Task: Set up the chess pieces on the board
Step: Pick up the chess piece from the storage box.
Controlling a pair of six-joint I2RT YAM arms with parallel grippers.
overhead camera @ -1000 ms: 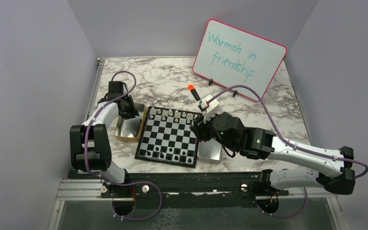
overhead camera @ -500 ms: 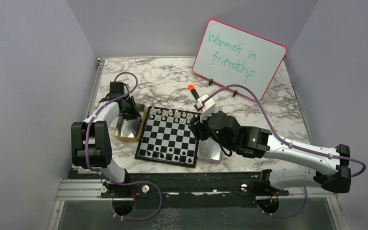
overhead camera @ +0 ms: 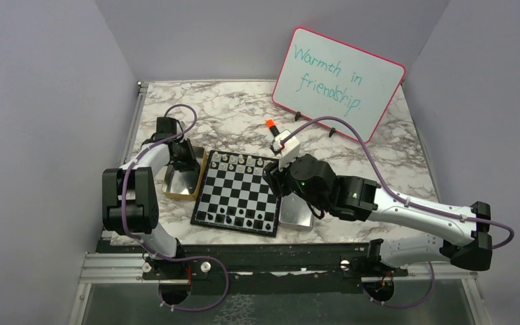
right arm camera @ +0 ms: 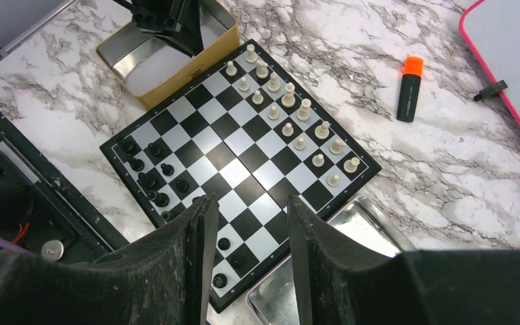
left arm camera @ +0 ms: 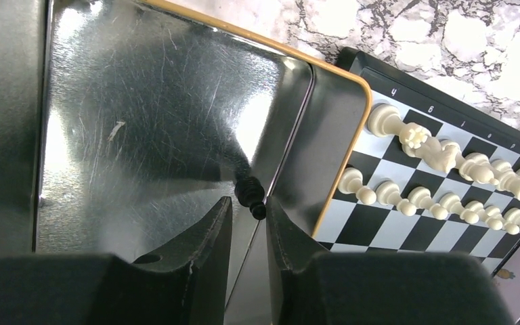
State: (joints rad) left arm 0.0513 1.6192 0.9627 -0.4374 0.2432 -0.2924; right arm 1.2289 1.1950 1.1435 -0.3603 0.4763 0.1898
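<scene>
Table (overhead camera: pixel 230 115) is marble, with a whiteboard (overhead camera: pixel 338 81) at the far right. Board (overhead camera: pixel 238 193) sits centre, slightly skewed. Gold tray (left arm camera: pixel 342 162) butts its left edge and silver tray (right arm camera: pixel 352 230) its right.

My right gripper (right arm camera: pixel 247 217) hangs over the board's right edge, partly open and empty. My left gripper (left arm camera: pixel 248 210) is down in the gold tray.

Marker (right arm camera: pixel 409 88) lies past the far right corner, well apart. White pieces (right arm camera: pixel 288 95) fill the far two rows; black pieces (right arm camera: pixel 152 179) are scattered across the near rows.

Only the left wrist view shows one black piece (left arm camera: pixel 251 196) between my nearly closed left fingertips. It stands upright by the board-side wall, head pointing up. I cannot tell whether it's gripped.
</scene>
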